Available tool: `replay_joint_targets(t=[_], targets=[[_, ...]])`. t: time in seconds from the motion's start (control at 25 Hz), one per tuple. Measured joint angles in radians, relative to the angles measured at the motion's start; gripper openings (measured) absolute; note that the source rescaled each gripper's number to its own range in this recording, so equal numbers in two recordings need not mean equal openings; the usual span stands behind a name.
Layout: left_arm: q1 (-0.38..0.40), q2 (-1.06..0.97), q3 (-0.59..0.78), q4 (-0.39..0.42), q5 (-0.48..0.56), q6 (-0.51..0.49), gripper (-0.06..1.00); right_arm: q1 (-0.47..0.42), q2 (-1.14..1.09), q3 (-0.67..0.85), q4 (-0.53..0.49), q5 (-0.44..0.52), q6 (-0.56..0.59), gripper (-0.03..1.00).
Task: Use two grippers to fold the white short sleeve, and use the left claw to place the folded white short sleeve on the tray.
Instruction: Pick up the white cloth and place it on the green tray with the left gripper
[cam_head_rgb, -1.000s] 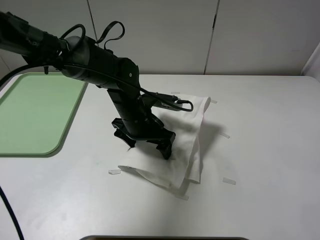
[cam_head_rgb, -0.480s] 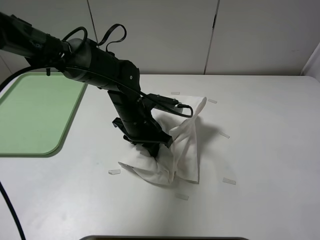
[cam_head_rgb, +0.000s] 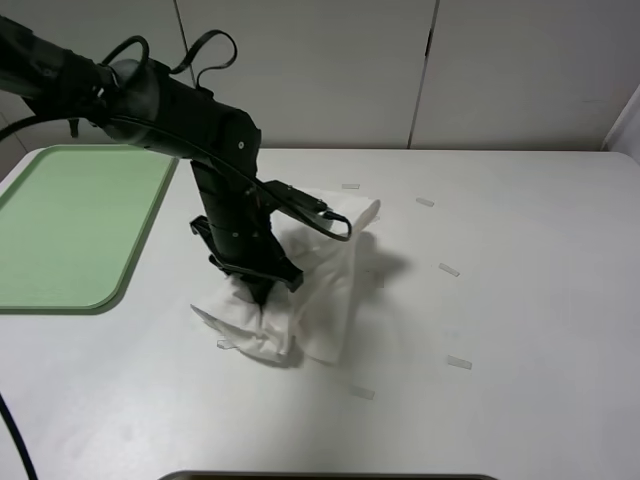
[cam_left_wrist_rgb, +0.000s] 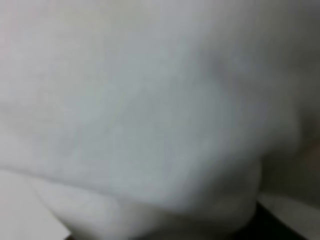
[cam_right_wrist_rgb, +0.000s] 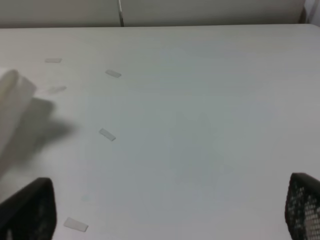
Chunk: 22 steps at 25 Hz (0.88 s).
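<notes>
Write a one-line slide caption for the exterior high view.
Left black gripper clamps the bunched white thin-fabric short sleeve on the white table, beside the flat pale-green plastic tray.

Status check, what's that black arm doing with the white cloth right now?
Left pincer shut on white short sleeve, bunched. Right pincer open, away. Tray bare; paper scraps around.

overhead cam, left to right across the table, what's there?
Green tray → left gripper with its jaws buried in the bunched white shirt → scattered paper scraps on the bare table.
</notes>
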Motion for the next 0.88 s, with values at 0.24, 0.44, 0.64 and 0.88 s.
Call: replay_joint_targets(t=[0.24, 0.44, 0.64, 0.88], targets=[[0.075, -0.046, 0.001, 0.148, 0.056, -0.041, 0.29, 0.000, 0.000, 0.000, 0.000, 0.000, 0.000, 1.00], [0.251, -0.148, 0.001, 0.219, 0.069, -0.065, 0.27, 0.000, 0.000, 0.000, 0.000, 0.000, 0.000, 1.00], [0.353, -0.152, 0.001, 0.222, 0.078, -0.065, 0.27, 0.000, 0.000, 0.000, 0.000, -0.001, 0.000, 1.00], [0.445, -0.152, 0.001, 0.222, 0.078, -0.057, 0.27, 0.000, 0.000, 0.000, 0.000, -0.001, 0.000, 1.00]])
